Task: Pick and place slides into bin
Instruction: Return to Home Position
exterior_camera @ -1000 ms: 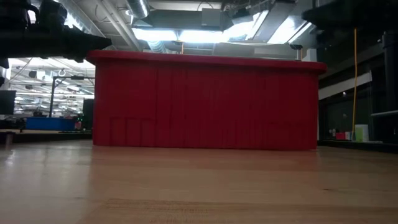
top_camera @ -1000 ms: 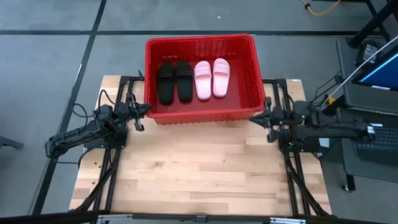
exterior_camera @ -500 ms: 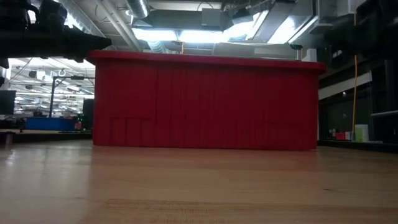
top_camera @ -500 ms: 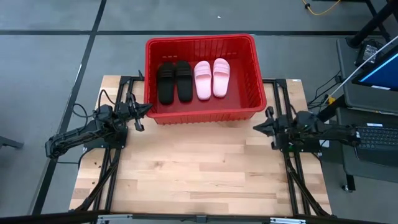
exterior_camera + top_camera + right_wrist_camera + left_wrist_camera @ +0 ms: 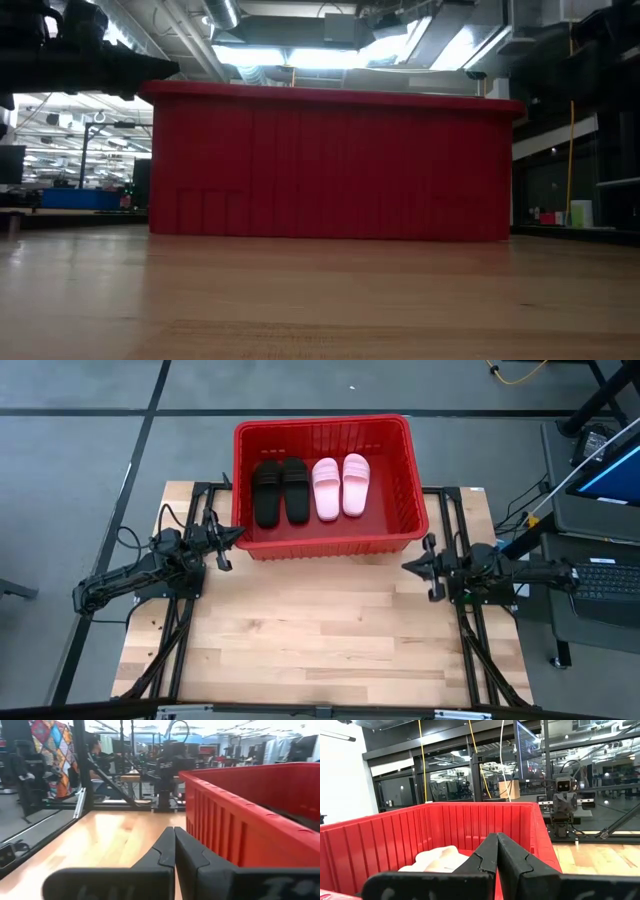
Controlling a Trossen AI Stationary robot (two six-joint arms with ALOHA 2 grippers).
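The red bin [image 5: 325,485] stands at the table's far middle. Two black slides [image 5: 280,491] and two pale pink slides [image 5: 341,486] lie side by side on its floor. One pink slide also shows in the left wrist view [image 5: 437,860]. My left gripper [image 5: 236,536] is shut and empty beside the bin's near left corner. My right gripper [image 5: 408,565] is shut and empty beside the bin's near right corner, its fingers closed in the right wrist view [image 5: 174,845].
The bin's near wall [image 5: 330,165] fills the low view. Bare wooden tabletop [image 5: 320,630] lies in front of the bin. A laptop [image 5: 600,575] sits off the table's right side.
My right gripper has drawn back from the bin's near right corner toward the table's near edge and has sunk lower. My left arm, the bin and the slides have kept still.
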